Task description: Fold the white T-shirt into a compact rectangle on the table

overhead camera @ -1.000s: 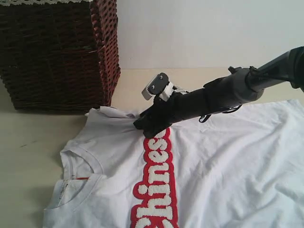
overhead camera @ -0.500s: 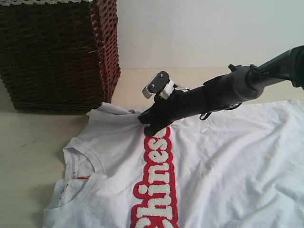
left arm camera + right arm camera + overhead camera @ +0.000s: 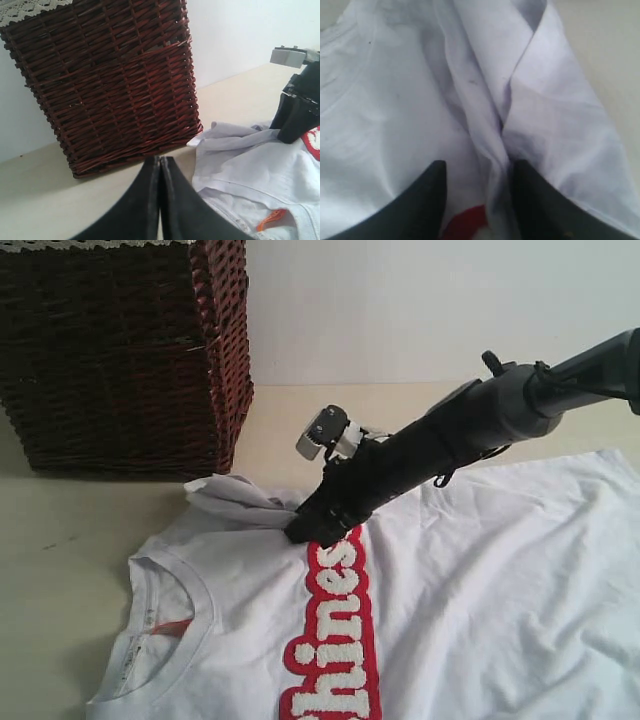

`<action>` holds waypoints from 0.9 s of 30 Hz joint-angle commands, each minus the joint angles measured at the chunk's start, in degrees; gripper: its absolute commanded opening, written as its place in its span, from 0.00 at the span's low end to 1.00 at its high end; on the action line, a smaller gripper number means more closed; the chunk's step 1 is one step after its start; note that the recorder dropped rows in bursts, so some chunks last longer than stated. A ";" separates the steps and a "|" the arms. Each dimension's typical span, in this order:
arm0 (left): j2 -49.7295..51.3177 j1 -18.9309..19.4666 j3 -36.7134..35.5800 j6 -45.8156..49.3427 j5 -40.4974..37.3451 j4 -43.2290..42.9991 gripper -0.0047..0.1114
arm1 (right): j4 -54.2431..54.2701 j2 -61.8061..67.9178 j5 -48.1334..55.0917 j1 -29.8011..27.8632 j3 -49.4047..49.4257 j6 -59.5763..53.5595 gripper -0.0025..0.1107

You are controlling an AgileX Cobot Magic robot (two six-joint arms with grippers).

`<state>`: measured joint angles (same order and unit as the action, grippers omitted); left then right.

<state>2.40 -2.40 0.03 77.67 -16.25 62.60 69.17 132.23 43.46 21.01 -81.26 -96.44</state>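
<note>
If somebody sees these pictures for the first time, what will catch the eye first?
Probably the white T-shirt spread on the pale table, with fuzzy white letters outlined in red running down its middle. Next, the black right gripper, tip down at the bunched sleeve on the shirt's far edge, jaws apart astride a raised fold. A big dark wicker basket stands behind, at the far left.
</note>
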 commanded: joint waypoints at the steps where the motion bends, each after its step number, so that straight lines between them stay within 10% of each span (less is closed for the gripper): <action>1: -0.43 -0.11 -0.03 0.06 0.09 0.02 0.04 | -0.73 -2.95 1.93 -0.06 0.22 0.64 0.53; 12: -0.43 -0.11 -0.03 0.06 0.09 0.02 0.04 | -5.17 -10.83 12.13 2.40 0.46 3.88 0.51; 27: -0.43 -0.11 -0.03 0.06 0.09 0.02 0.04 | -29.58 -1.97 14.68 10.02 0.88 15.83 0.03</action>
<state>2.40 -2.40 0.03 77.67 -16.25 62.60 45.26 129.21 56.03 29.95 -80.78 -83.47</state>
